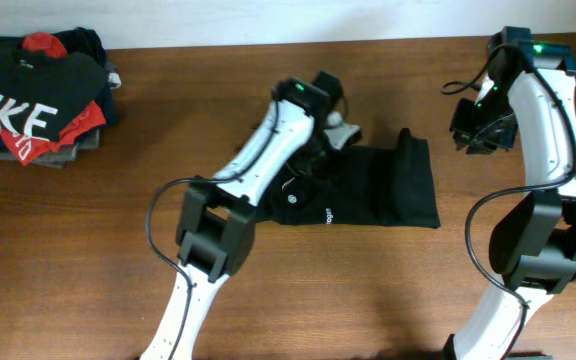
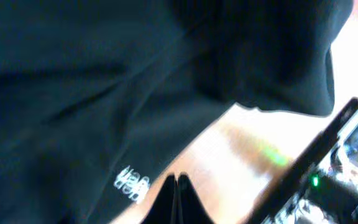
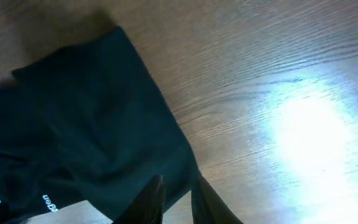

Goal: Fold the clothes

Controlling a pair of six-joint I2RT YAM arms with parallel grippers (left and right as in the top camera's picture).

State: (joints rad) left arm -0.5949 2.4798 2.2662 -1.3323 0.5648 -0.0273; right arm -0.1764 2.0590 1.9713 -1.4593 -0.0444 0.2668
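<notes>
- a plain black short-sleeved t-shirt (image 1: pixel 393 190) of thin soft fabric is seen lying rumpled and partly folded on the brown wooden desk (image 1: pixel 368 300). it is placed about the middle of the desk, somewhat nearer the far edge than the near one.
- a small round white logo (image 1: pixel 293 208) and a line of tiny white lettering (image 1: pixel 330 215) are shown on the part of the shirt toward the near edge.
- the left gripper (image 2: pixel 176 183) is held over the left part of the shirt. its two fingers are pressed tip to tip with no gap, just beside the lettering at the shirt's edge. whether any fabric is pinched cannot be told, as the left wrist view is blurred.
- the right gripper (image 3: pixel 179 182) is kept apart from the shirt, toward the right edge of the desk. its fingers are parted by a narrow gap and nothing is held between them. the shirt's edge and bare wood are seen beneath.
- a pile of folded garments (image 1: pixel 38 100) is stacked at the far left corner of the desk. a black shirt with large white nike letters is laid on top, with red and grey pieces under it.
</notes>
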